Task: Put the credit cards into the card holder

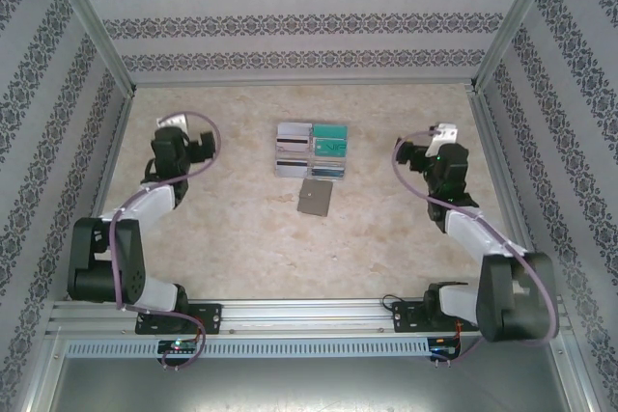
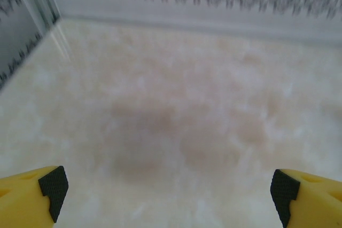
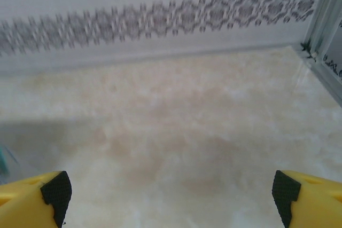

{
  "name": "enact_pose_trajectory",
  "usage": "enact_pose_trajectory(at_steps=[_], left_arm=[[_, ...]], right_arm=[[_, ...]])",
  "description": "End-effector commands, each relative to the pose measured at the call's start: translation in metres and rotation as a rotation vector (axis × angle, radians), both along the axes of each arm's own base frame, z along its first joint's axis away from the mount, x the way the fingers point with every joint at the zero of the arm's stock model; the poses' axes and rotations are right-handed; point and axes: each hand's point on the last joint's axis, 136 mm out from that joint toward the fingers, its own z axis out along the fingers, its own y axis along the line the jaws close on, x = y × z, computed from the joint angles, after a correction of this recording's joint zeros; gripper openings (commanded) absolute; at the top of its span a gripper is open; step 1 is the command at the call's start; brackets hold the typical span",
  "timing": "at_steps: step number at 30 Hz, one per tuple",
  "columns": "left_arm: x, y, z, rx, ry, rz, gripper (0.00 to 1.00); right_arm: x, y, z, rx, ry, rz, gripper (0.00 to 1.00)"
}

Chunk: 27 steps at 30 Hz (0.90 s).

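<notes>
Patterned wallpaper in grey bands lines three walls of the booth, and a beige, marbled table (image 1: 241,238) fills the floor of it. Seen from above, the credit cards (image 1: 311,150) lie in a tight block at the middle of the table, toward the far wall. The white-grey cards (image 1: 292,132) form the left column, two of them showing a dark stripe, and the teal cards (image 1: 331,149) form the upper part of the right column. The block has straight, tidy edges, but the view is too small to tell whether a tray holds the cards or how it is divided.

The card holder (image 1: 316,198) is a flat grey rectangle lying just on the near side of the block, turned slightly askew. Whether it touches the nearest cards cannot be told, nor whether anything sits inside it.

Both grippers are well apart from these things, one on each side. The left gripper (image 1: 173,123) hangs over bare table far to the left of the cards. In its wrist view the left gripper (image 2: 168,188) has its jaws spread wide, with one yellow finger with a black pad (image 2: 53,185) at each lower corner and blurred marble between them. The right gripper (image 1: 444,130) hangs far to the right of the cards, at about the same depth. In the right wrist view the gripper (image 3: 171,191) is likewise spread wide, with its black pads (image 3: 56,190) at the corners and bare table between them.
</notes>
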Motion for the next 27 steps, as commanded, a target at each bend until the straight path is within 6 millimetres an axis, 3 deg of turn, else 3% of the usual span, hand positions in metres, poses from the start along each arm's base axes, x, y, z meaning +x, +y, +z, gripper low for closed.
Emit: enact_pose_trajectory(at_steps=[1,5,7,12,16,19,23,27], left_arm=[[-0.014,-0.007,-0.014,-0.131,0.127,0.034,0.99],[-0.009,-0.031,-0.008,-0.274,0.131,-0.038,0.99],[-0.008,-0.043,-0.009,-0.357,0.141,-0.073,0.99],[-0.013,-0.066,-0.014,-0.404,0.181,-0.132,0.99],[-0.019,-0.084,-0.021,-0.413,0.202,-0.165,0.99],[-0.019,-0.097,-0.028,-0.409,0.22,-0.196,0.99],[-0.015,-0.112,-0.031,-0.414,0.237,-0.236,0.99],[-0.013,-0.127,-0.031,-0.41,0.254,-0.279,0.99]], right_arm=[[-0.005,0.017,-0.004,0.191,0.134,0.058,0.98],[-0.01,0.074,0.0,0.173,0.268,0.252,0.98],[-0.023,0.111,-0.004,0.119,0.321,0.36,0.98],[-0.063,0.169,-0.031,0.127,0.437,0.544,0.97],[-0.085,0.182,-0.07,0.005,0.57,0.544,0.95],[-0.078,0.173,-0.094,-0.072,0.623,0.449,0.95],[-0.058,0.167,-0.103,-0.145,0.633,0.373,0.94],[-0.054,0.184,-0.102,-0.212,0.629,0.439,0.9]])
